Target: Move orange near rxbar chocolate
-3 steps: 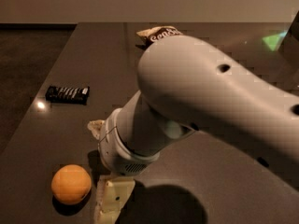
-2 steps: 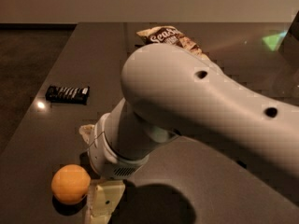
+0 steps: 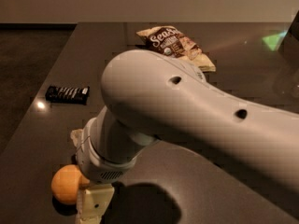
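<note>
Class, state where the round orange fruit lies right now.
The round matte orange sits at the camera view's lower left on the dark table, right beside the cream gripper; the flat black-wrapped bar lies farther back.

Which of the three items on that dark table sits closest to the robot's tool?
The orange, the round fruit right beside the tool at the bottom of the view. The black rxbar chocolate and the chip bag lie farther back.

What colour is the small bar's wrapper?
The wrapper is black with white lettering, camera view; claw beside the orange.
</note>
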Controlling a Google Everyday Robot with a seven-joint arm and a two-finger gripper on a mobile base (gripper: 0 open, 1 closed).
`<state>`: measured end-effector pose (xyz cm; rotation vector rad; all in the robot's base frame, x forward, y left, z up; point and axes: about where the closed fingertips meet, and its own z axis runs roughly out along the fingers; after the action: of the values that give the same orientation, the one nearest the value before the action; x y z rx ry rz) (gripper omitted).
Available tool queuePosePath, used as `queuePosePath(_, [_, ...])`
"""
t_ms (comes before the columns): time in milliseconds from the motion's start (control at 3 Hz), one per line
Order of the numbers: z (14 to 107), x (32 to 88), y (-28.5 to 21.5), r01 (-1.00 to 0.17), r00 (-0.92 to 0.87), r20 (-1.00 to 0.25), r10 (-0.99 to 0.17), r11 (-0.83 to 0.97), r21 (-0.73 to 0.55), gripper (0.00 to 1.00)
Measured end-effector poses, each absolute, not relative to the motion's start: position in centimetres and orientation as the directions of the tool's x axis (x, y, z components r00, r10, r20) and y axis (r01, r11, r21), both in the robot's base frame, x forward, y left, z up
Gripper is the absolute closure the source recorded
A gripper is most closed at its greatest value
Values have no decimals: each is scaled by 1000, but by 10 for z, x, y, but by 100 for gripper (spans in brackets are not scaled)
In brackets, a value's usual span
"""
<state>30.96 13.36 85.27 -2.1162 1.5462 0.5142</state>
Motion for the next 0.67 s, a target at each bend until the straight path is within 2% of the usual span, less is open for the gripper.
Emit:
queuePosePath(333, [850,309,139,-954,297,-541,-786,-265,-139,17])
queuePosePath(667, [848,309,141,-954,296,-537,-790,-271,-127,40])
